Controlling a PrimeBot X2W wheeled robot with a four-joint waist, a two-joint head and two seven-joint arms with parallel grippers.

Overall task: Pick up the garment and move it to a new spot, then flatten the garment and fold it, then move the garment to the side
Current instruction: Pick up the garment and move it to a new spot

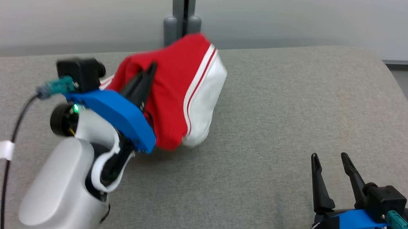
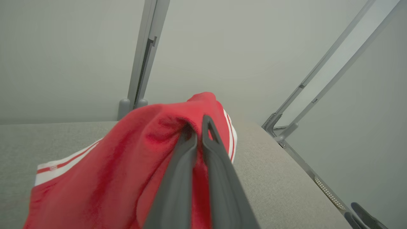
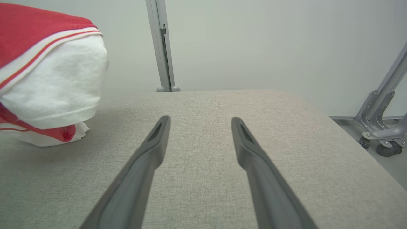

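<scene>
Nearest, well to the right of the slim grey metal post [image 1: 182, 1] and far in front of it, the right gripper [image 1: 329, 155] is hovering over the woven grey tabletop [image 1: 286, 121], its two long, tapering dark fingers standing wide apart with nothing between them. Closer to the post and a little to its left, the left gripper [image 1: 151, 66], on a glossy pale forearm with a blue plastic bracket, is pinching the garment [image 1: 179, 91], its fingers pressed together on a fold of soft red knit. The garment is hanging bunched just in front of the post, red cloth edged with white stripes draping over a rounded white panel, its lowest folds clear of the tabletop. Behind it the post is rising straight against a smooth pale wall
</scene>
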